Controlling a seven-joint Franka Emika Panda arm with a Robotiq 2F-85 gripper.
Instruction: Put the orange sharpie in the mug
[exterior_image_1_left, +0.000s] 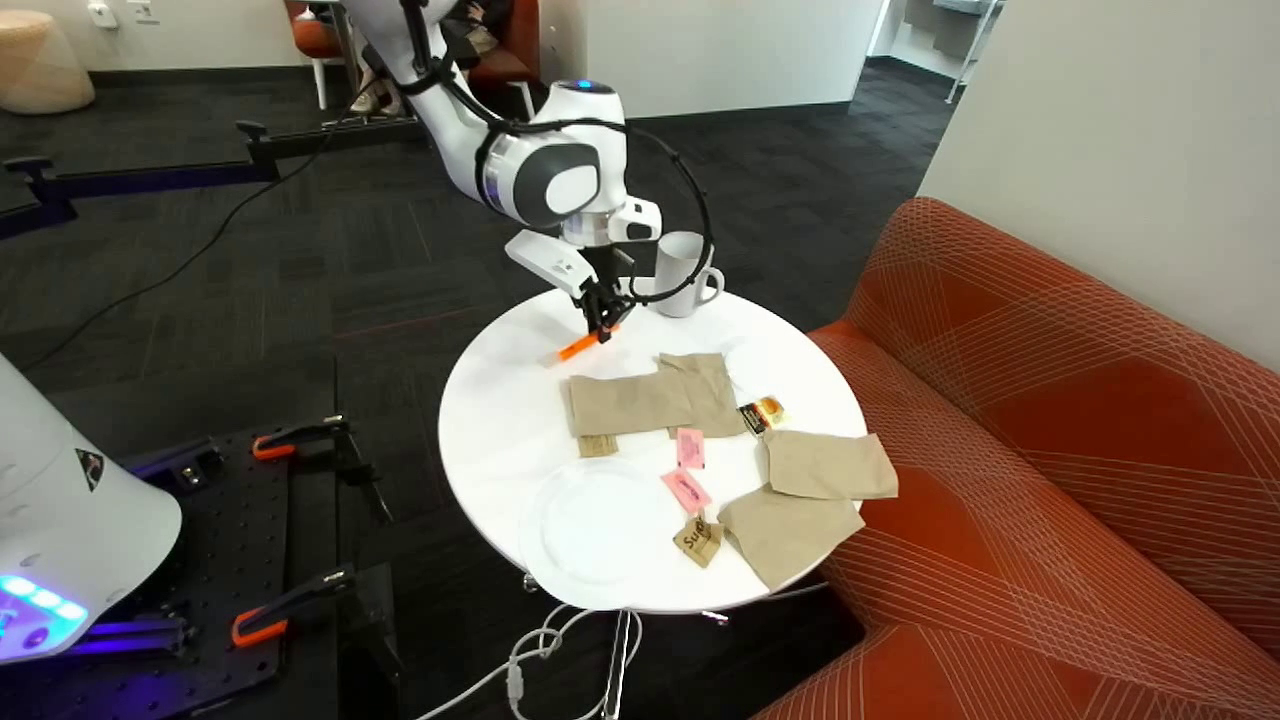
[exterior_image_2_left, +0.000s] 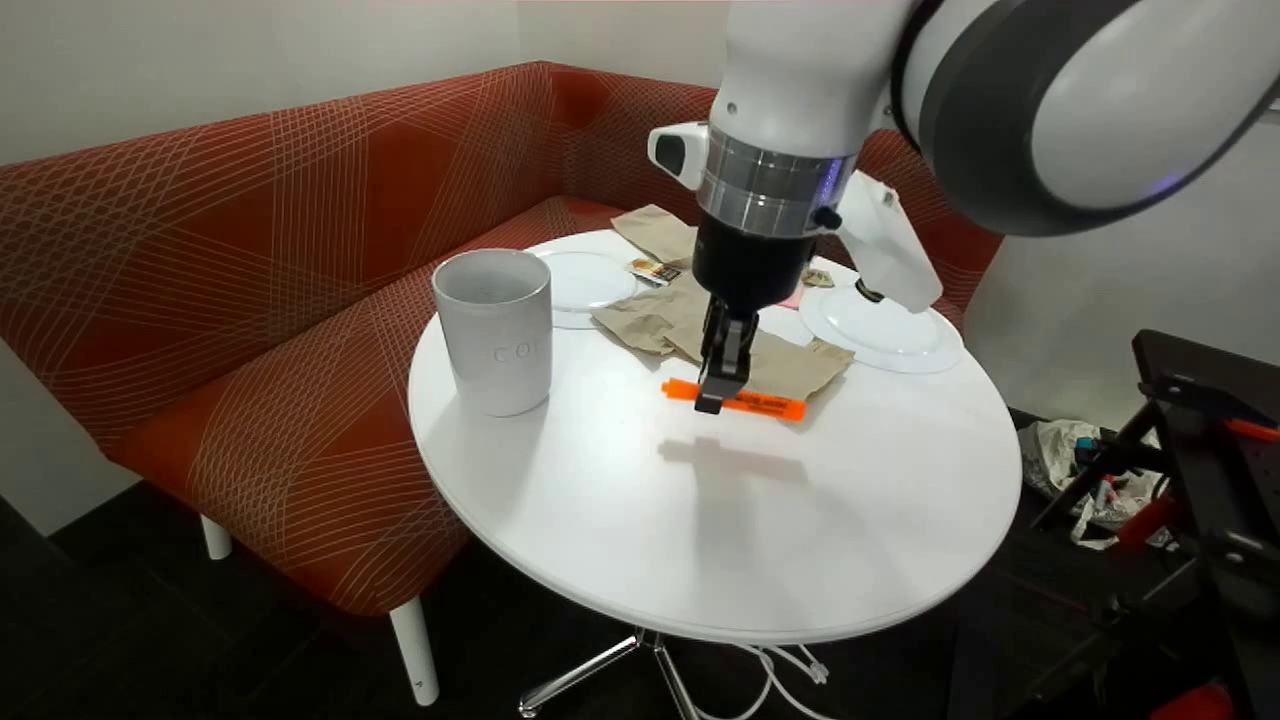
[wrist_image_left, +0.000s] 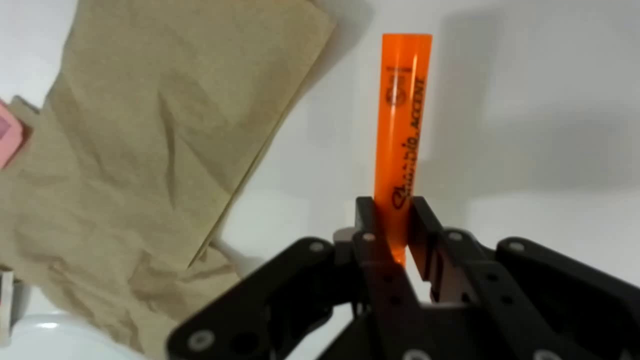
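My gripper (wrist_image_left: 392, 207) is shut on the orange sharpie (wrist_image_left: 403, 120), with a finger on each side of its near end in the wrist view. In an exterior view the sharpie (exterior_image_2_left: 768, 403) lies level across the gripper (exterior_image_2_left: 715, 392), above the white table, with its shadow below it. They also show in an exterior view, the gripper (exterior_image_1_left: 603, 322) holding the sharpie (exterior_image_1_left: 579, 347). The white-grey mug (exterior_image_2_left: 498, 345) stands upright on the table, apart from the gripper. It also shows as the mug (exterior_image_1_left: 674, 272) with its handle, partly crossed by a cable. The mug is out of the wrist view.
Tan napkins (exterior_image_1_left: 630, 402) lie on the round white table (exterior_image_1_left: 490, 420) near the gripper. Pink packets (exterior_image_1_left: 690, 448), more napkins (exterior_image_1_left: 830, 465) and a clear plate (exterior_image_1_left: 600, 530) are farther off. Another plate (exterior_image_2_left: 585, 282) lies behind the mug. A red bench (exterior_image_2_left: 300, 400) borders the table.
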